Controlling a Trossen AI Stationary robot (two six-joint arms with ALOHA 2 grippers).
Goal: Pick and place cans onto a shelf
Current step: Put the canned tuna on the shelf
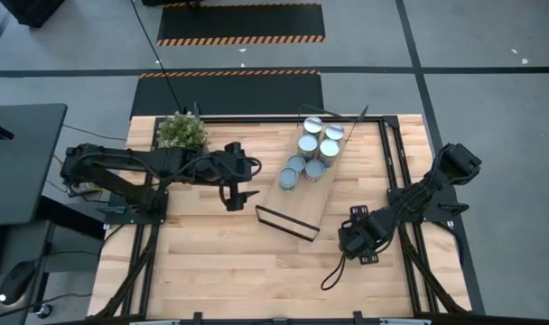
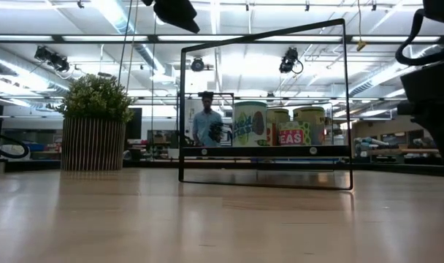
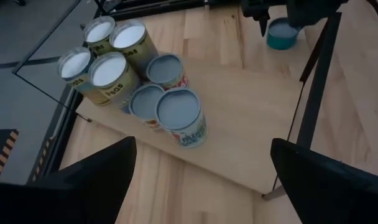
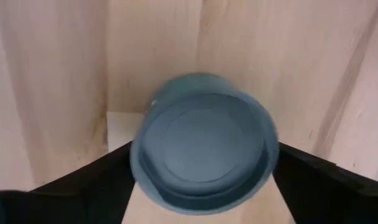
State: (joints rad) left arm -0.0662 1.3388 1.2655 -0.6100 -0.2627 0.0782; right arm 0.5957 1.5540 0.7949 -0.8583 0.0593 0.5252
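Now, your shelf (image 1: 297,206) runs from about one o'clock down to seven across the table's middle, with seven cans (image 1: 312,153) clustered upright on its far half. You have one teal can (image 4: 204,144) off the shelf, standing upright on the table directly between the spread, not yet closed fingers of the right gripper (image 1: 351,236), so the shelf lies at about ten o'clock from it. Your left gripper (image 1: 241,194) hovers wide open and empty beside the shelf's left edge.
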